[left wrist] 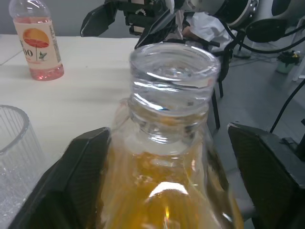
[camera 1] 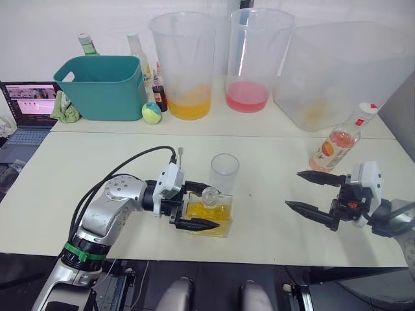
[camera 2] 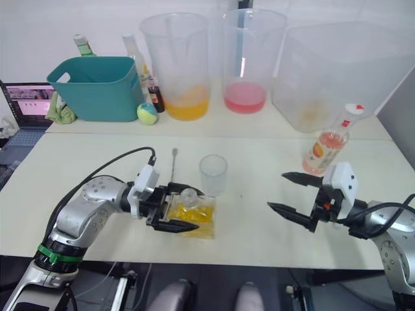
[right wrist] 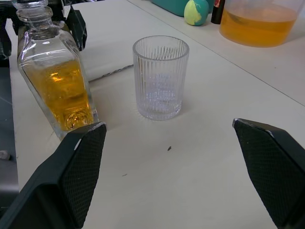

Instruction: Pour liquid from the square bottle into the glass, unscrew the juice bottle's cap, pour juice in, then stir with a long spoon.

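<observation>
1. Table, pale and flat, bears every task item.
2. Left gripper, black fingers on either side of the short faceted glass square bottle of yellow-orange liquid; contact cannot be told.
3. Right gripper, fingers spread, empty, near the slim pink-liquid juice bottle.
4. Ribbed clear glass, upright just behind the square bottle.

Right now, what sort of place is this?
Probably a lab bench set up as a drink-mixing station: big pitchers of coloured liquid, a laptop at the table's edge, and a bottle beside a glass.
</observation>
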